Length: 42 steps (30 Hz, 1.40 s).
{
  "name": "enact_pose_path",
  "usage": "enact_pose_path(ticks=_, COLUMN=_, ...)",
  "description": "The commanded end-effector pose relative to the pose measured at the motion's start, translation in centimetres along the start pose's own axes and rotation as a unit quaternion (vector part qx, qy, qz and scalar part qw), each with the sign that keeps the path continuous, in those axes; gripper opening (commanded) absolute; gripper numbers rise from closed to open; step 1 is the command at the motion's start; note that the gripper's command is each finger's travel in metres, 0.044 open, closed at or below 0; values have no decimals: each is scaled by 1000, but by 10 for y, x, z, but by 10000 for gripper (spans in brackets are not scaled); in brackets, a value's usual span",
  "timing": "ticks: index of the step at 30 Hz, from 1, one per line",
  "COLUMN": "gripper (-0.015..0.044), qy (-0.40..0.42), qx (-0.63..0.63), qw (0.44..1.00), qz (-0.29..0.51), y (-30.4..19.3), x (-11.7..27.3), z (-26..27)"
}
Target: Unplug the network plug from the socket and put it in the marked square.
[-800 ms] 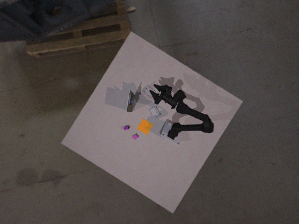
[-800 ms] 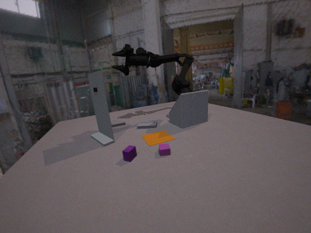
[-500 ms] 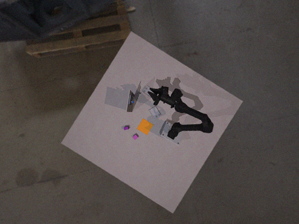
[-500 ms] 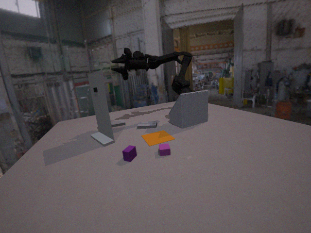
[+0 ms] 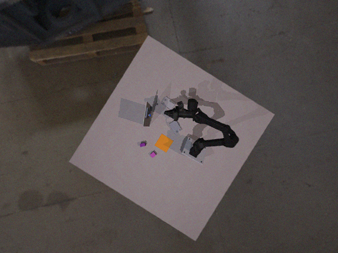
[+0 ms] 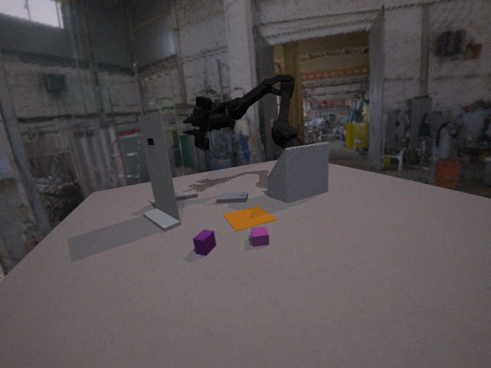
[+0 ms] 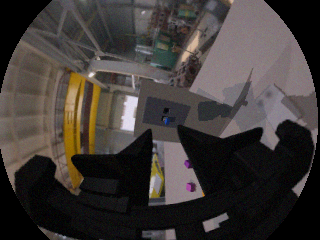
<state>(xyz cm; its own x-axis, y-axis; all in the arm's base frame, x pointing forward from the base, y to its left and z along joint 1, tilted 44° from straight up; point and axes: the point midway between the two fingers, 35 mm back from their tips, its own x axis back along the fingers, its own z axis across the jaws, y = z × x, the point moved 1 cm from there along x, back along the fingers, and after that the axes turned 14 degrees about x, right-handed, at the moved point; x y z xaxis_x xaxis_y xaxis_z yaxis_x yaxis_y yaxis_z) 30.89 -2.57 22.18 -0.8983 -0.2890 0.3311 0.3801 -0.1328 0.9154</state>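
Observation:
The upright grey panel carries a dark socket plate facing the arm. A small blue plug sits at the socket; the panel hides it in the exterior view, and its tab is too small to make out. My gripper is partly open and empty, in front of the panel and apart from it. In the wrist view the plug appears just above the gap between the fingertips. The orange marked square lies flat on the table.
A purple block and a pink block lie near the square. Two low grey slabs lie below the gripper's side. A grey wedge stands by the arm's base.

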Motion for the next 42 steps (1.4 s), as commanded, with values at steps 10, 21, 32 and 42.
enact_pose_path(ticks=10, gripper=156, qy=64, qx=-168, qw=981, qz=68, y=-43, x=7, z=-15)
enact_pose_path(ticks=21, gripper=156, qy=64, qx=-168, qw=981, qz=69, y=-38, x=-27, z=-17)
enact_pose_path(ticks=32, gripper=156, qy=65, qx=-169, qw=981, qz=67, y=-36, x=-55, z=-15)
enact_pose_path(ticks=42, gripper=156, qy=65, qx=-169, qw=981, qz=67, y=-33, x=-70, z=-16)
